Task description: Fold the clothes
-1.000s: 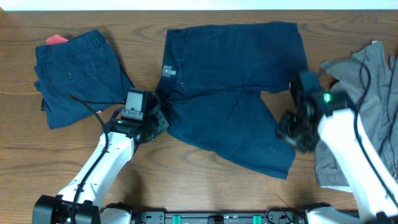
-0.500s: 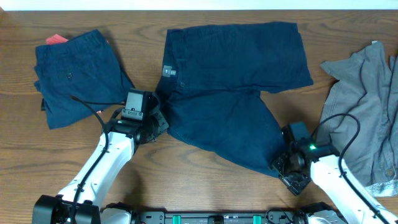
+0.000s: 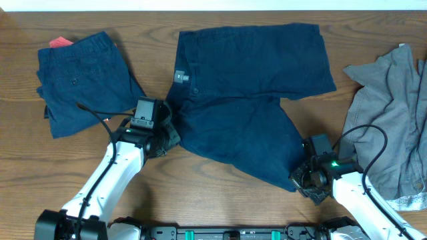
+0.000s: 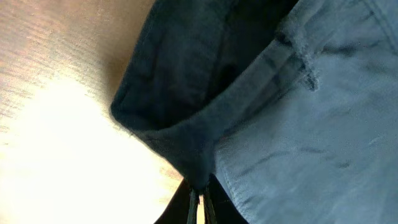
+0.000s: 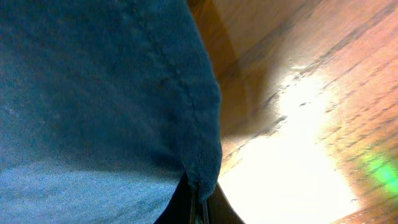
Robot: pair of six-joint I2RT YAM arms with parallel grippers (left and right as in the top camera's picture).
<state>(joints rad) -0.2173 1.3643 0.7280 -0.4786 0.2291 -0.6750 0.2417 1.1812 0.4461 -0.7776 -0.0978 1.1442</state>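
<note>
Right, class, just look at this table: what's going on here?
Two robot arms are part-way through folding laundry. The left pincer is shut on the waistband edge of the spread navy shorts. The right pincer is shut on the hem corner of the lower leg. A folded navy pair lies on the left, and a crumpled grey garment on the right.

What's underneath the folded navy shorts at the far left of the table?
A red corner pokes out from beneath the folded shorts at their far edge. What that red item is, and how far it extends, is covered by the fabric.
</note>
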